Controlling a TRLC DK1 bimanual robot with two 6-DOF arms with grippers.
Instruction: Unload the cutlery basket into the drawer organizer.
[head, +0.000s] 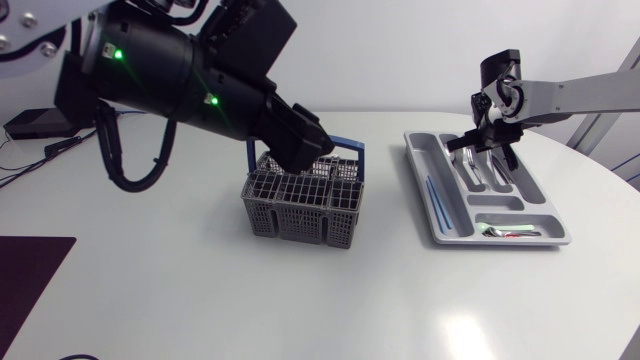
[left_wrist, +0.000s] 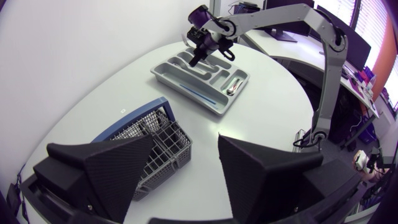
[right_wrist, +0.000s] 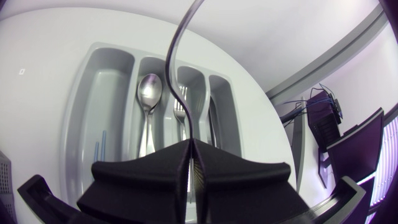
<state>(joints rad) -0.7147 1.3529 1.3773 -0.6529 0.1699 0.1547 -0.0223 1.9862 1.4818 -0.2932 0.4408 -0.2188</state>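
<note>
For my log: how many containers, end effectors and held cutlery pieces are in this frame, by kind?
Cutlery basket: 1
Drawer organizer: 1
End effectors: 2, the left end effector open, the right end effector shut
Metal cutlery piece held by the right one, type hidden: 1
Total: 5

Grey basket (head: 300, 208), blue handle (head: 350, 146)

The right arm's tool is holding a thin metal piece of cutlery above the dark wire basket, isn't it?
Not quite. The right tool is shut on the slim silver metal cutlery piece, but it hangs above the light grey plastic drawer organizer, not the dark grey wire cutlery basket. The head view shows this.
</note>
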